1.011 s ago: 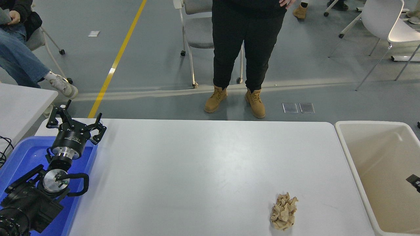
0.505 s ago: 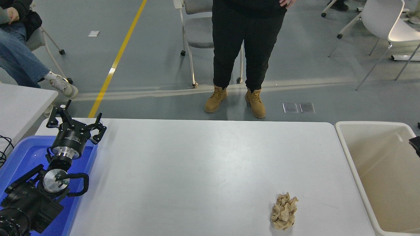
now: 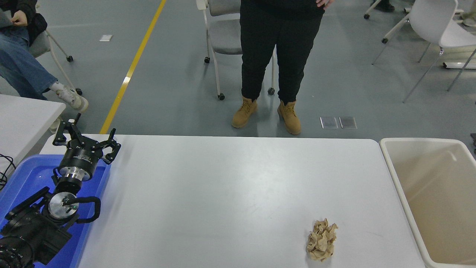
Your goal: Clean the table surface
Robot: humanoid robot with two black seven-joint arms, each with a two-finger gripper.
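The white desk surface (image 3: 223,193) fills the lower middle of the frame, from the left arm at lower left to the beige tub (image 3: 403,186) at the right edge. A crumpled ball of brown paper (image 3: 321,239) lies on it at the lower right, near the tub's left wall but not touching it; nothing grips it.

The left end effector (image 3: 84,137) sits at the left of the frame, above a blue tray (image 3: 22,175) that covers the desk's left end. Its fingers (image 3: 111,145) are spread wide and hold nothing. The black arm behind it runs down into the lower left corner.

The right end effector does not appear in the frame; only a small dark sliver shows at the right edge above the tub.

Beyond the desk's far edge, at the top centre, a person in black trousers and tan boots (image 3: 244,112) stands in front of a grey wheeled chair (image 3: 225,35). A second, smaller white table (image 3: 22,119) is partly visible at the left edge.
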